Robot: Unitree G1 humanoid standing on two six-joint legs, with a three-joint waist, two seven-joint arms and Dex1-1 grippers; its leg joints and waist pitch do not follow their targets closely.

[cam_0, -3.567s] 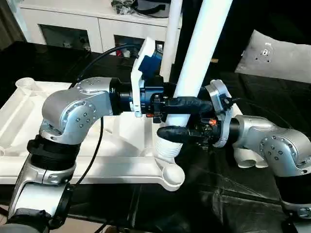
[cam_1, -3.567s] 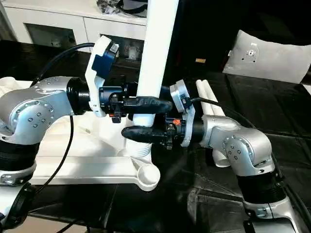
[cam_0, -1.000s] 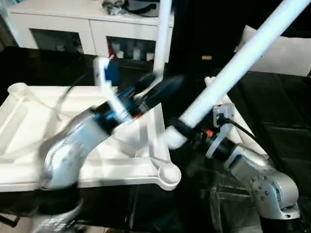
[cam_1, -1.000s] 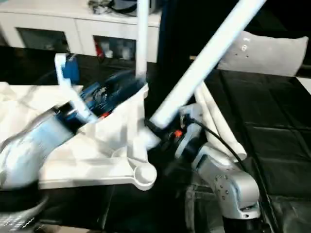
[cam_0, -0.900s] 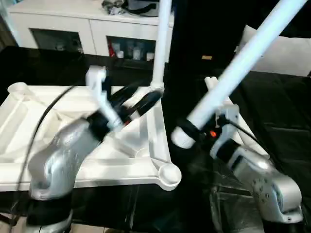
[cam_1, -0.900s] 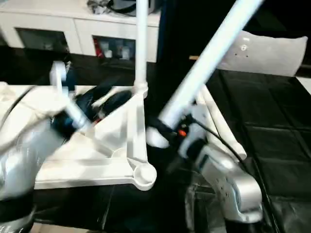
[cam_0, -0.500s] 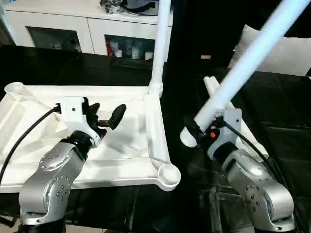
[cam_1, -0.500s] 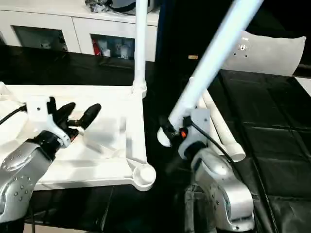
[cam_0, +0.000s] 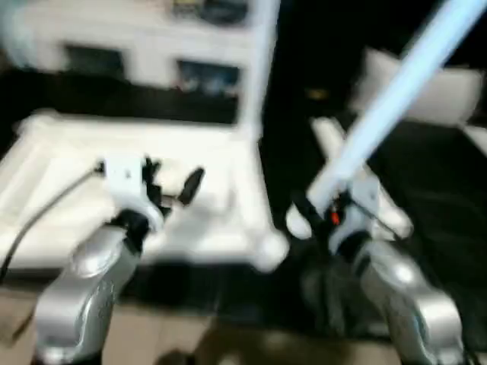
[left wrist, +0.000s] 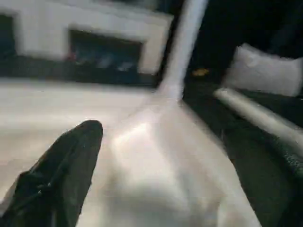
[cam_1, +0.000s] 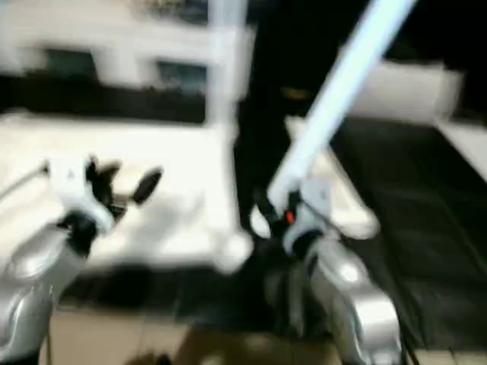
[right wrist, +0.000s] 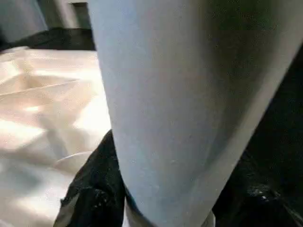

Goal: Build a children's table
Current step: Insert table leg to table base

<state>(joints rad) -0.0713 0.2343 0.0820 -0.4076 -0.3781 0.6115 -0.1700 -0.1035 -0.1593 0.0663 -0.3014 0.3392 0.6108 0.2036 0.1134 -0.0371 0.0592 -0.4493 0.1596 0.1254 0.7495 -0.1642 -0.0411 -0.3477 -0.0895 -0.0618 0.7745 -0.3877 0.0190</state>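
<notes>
The white table top [cam_0: 68, 163] lies underside up on the black surface. One white leg [cam_0: 264, 68] stands upright in its far right corner. My left gripper [cam_0: 173, 176] hovers open over the top's ribbed inside, holding nothing; one black finger [left wrist: 61, 175] shows in the left wrist view. My right gripper [cam_0: 308, 211] is shut on the thick end of another white leg [cam_0: 388, 99], which slants up and to the right. That leg [right wrist: 180, 94] looms large in the right wrist view, with a black finger [right wrist: 94, 189] beside it. The near right corner socket [cam_0: 270, 251] lies just left of the held leg's end.
More white legs [cam_0: 335, 144] lie on the black surface behind my right arm. A white cabinet [cam_0: 137, 46] with glass doors stands at the back. A grey-white pillow [left wrist: 265, 71] rests at the back right.
Earlier my left gripper let go of the leg and swung left over the top. The right gripper kept the slanted leg. The camera has shifted since.
</notes>
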